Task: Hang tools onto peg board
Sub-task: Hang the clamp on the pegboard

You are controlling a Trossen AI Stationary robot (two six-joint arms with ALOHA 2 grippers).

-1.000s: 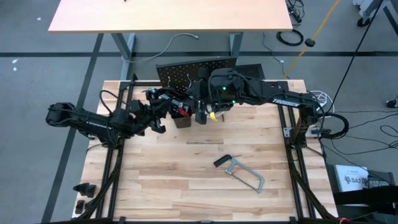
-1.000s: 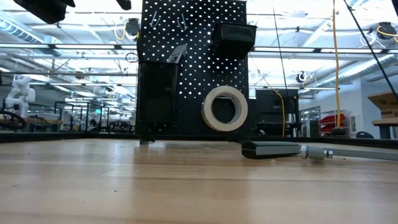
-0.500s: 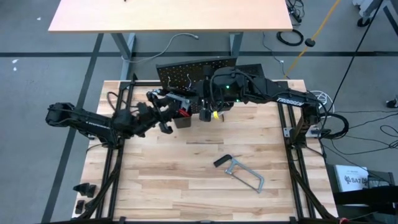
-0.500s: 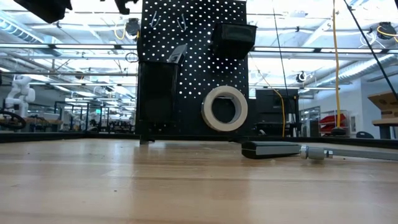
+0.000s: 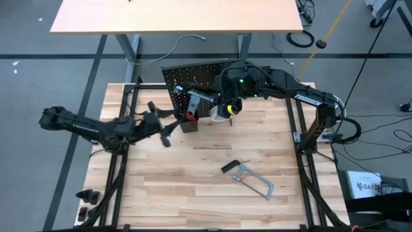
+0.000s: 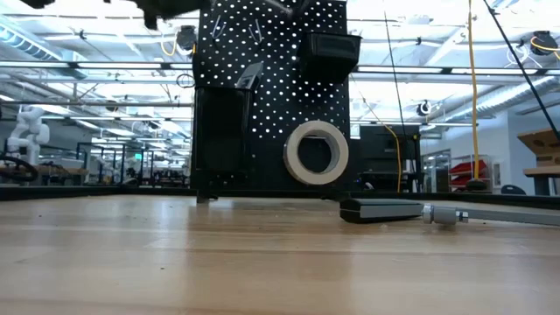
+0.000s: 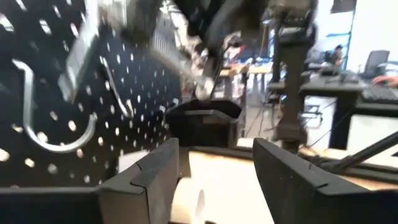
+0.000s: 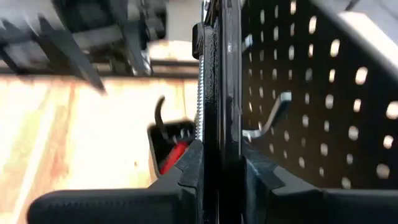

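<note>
Left arm backs away from the peg board (image 5: 203, 76).
Left gripper (image 5: 166, 127), fingers now apart and empty, has pulled back; right gripper (image 5: 205, 103) stays clamped on one clamp (image 8: 214, 81) at the board. One hacksaw (image 5: 248, 176) lies on the table (image 5: 193, 193); one tape roll (image 6: 316, 152) hangs.

This is a big open robotics lab or industrial workshop hall. Past the wooden counter (image 6: 262, 254) and the black peg board (image 6: 271, 96) standing on it, the low view runs out into a long bay with exposed steel roof trusses (image 6: 87, 70) and bright ceiling lights. A white robot arm (image 6: 26, 131) stands far off, a yellow cable (image 6: 472, 96) hangs from above, and cardboard boxes (image 6: 538, 144) are stacked at the side. From overhead, grey concrete floor (image 5: 38, 71), loose cables (image 5: 299, 37) and a second plain table (image 5: 174, 16) show.
</note>
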